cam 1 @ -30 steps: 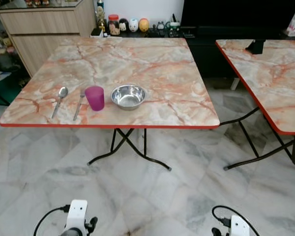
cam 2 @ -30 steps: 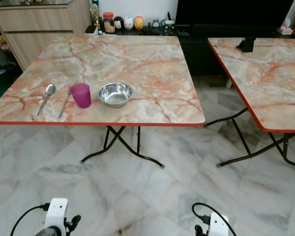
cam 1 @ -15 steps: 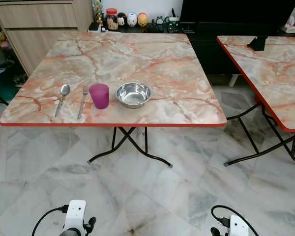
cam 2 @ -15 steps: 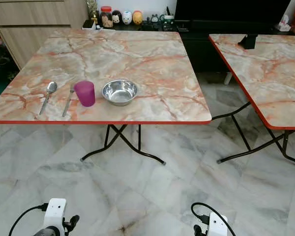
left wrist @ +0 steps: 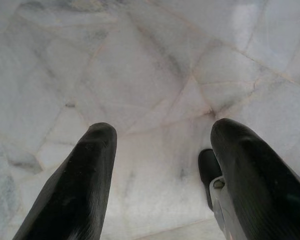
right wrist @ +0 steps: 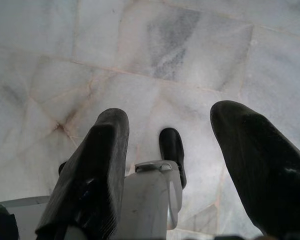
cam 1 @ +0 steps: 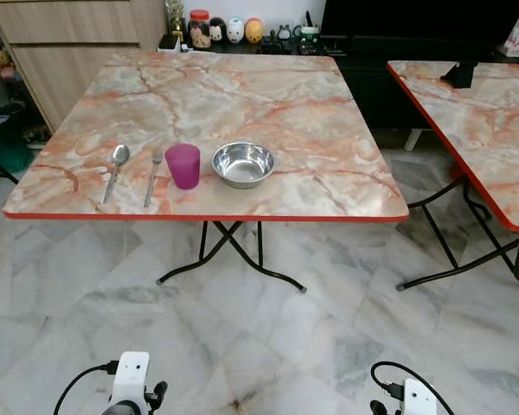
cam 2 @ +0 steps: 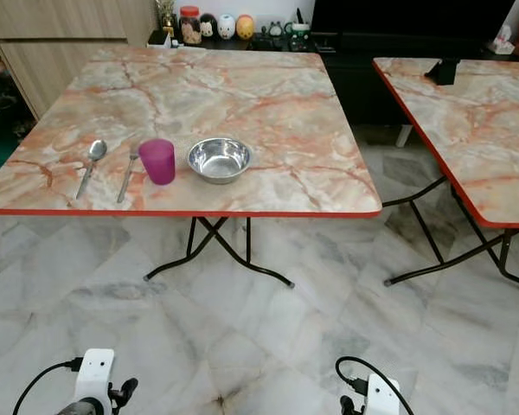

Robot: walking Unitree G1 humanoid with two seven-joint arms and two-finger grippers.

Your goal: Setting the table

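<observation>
A marble-patterned folding table (cam 1: 242,95) with a red edge stands ahead of me. Near its front edge lie a spoon (cam 1: 116,168) and a fork (cam 1: 151,174), side by side. Right of them stand a purple cup (cam 1: 183,166) and an empty steel bowl (cam 1: 244,163). Both arms hang low by the floor, far from the table. My left gripper (left wrist: 160,145) is open over bare floor tiles. My right gripper (right wrist: 172,135) is open too, with nothing between its fingers.
A second marble table (cam 1: 493,130) stands to the right, with a gap of floor between the two. A wooden cabinet (cam 1: 65,35) is at the back left, and a dark low unit (cam 1: 389,39) with small jars and figurines (cam 1: 229,30) runs along the back wall.
The whole picture has shifted a little, so the camera has moved slightly; the things on the table keep their places. Both arms still hang low.
</observation>
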